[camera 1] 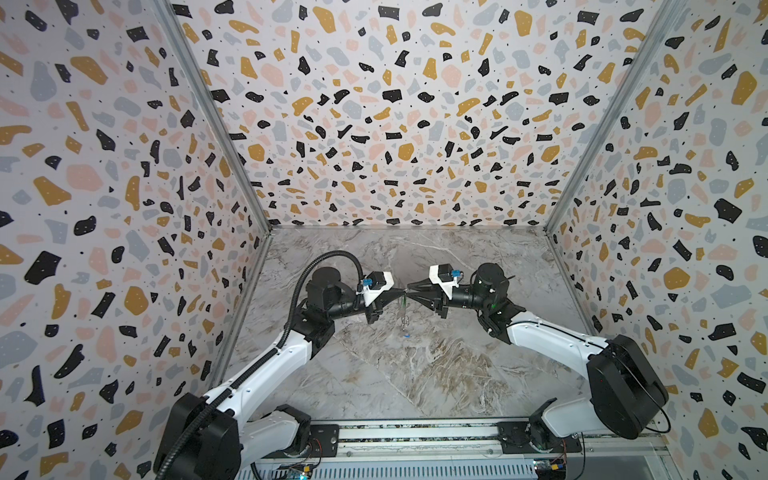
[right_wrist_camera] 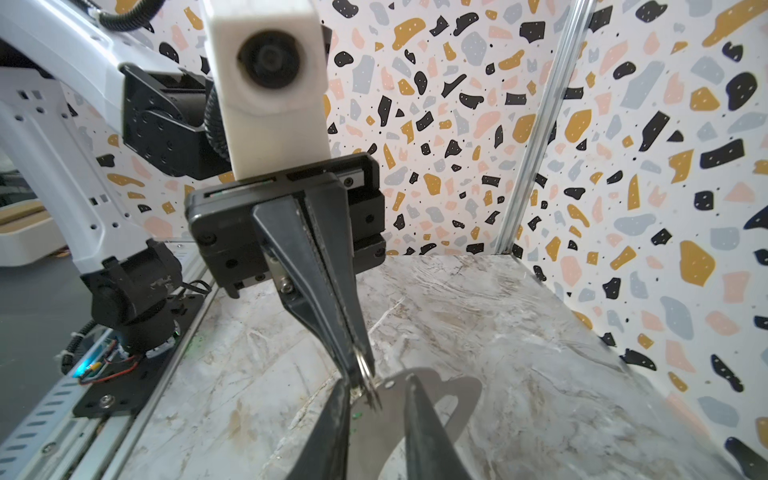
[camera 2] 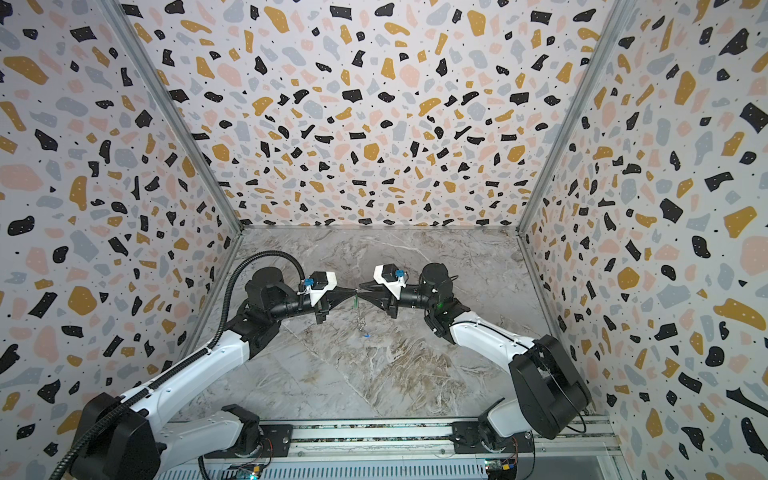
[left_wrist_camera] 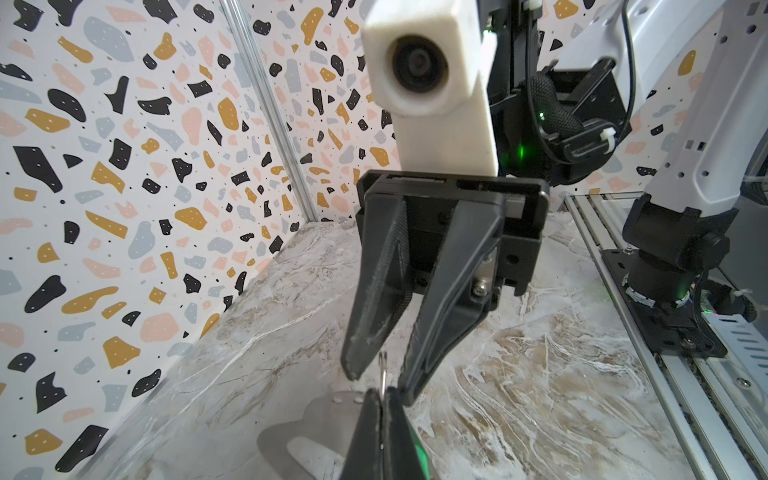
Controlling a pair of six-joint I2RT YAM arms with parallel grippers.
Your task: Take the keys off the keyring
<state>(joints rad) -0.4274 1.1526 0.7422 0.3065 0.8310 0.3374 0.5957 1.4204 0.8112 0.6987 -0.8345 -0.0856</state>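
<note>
Above the grey marble counter (camera 1: 415, 374), the left gripper (right_wrist_camera: 360, 365), reaching in from 9 o'clock, has its jaws clenched on a thin wire ring (right_wrist_camera: 368, 374) of the flat silvery slotted keyring plate (right_wrist_camera: 440, 395), which trails toward 6 o'clock with a small blue plastic tag (camera 1: 406, 333) at its end, while the right gripper (left_wrist_camera: 380, 380), from 3 o'clock, has its jaws released on either side of that ring.

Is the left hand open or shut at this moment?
Shut. The left hand has its fingers pressed together on the wire ring, with no gap.
</note>
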